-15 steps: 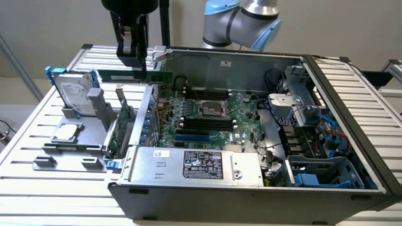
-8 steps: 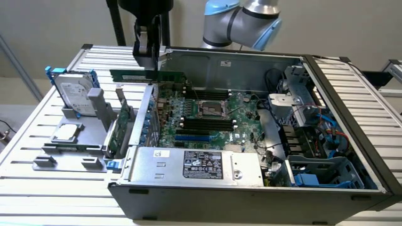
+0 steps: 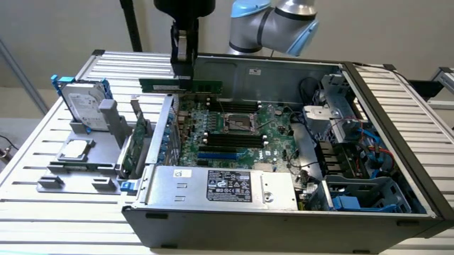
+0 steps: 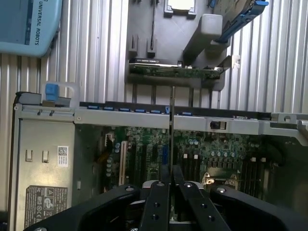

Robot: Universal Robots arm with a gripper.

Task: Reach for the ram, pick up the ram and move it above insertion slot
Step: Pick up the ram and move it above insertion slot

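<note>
Hand [image 3: 186, 74] pinching ram [image 3: 179, 85], held level above open computer case [image 3: 284, 212], over motherboard [image 3: 234, 135] near case's rear wall. Inside case: power supply [image 3: 223, 186], blue-cabled drive bays. Beside case, holder [image 3: 85, 159] with hard drive [image 3: 84, 109], expansion card [image 3: 135, 143].

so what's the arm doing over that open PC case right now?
The gripper is shut on the ram, holding the thin green stick level in the air above the motherboard of the open computer case. The stick is not seated in any slot. On the grey holder beside the case stand the hard drive and the expansion card.
</note>
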